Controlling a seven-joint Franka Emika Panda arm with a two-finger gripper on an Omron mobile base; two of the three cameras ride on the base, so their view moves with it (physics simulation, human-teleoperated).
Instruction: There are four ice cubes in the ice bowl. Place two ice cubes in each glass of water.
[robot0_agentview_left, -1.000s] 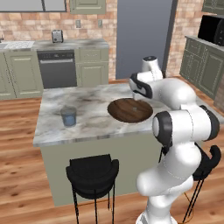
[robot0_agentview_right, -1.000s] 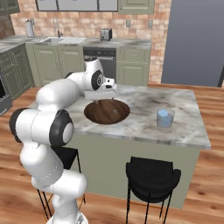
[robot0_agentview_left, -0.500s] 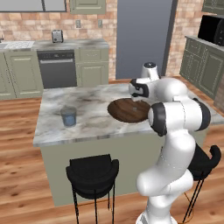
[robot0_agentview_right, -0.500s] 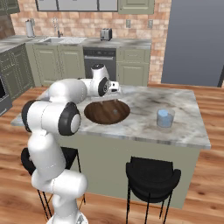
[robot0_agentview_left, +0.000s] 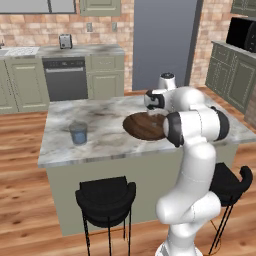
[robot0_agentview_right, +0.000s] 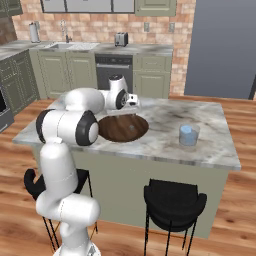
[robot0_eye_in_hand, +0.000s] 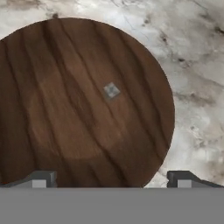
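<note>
Marble covers the kitchen island (robot0_agentview_left: 100, 135) at the middle of the left base view. At its left stands one glass of water (robot0_agentview_left: 78, 133); whether ice is in it I cannot tell. To the right of centre lies the ice bowl (robot0_agentview_left: 142, 126), with the gripper (robot0_agentview_left: 149, 101) poised just above its far rim. In the hand view the bowl fills the left and centre, and only one small pale ice cube (robot0_eye_in_hand: 111, 90) shows, just above centre. The finger tips (robot0_eye_in_hand: 40, 180) sit wide apart at the bottom corners, gripping nothing. Judging from this, most cubes are already out of the bowl and this one is left to carry over.
</note>
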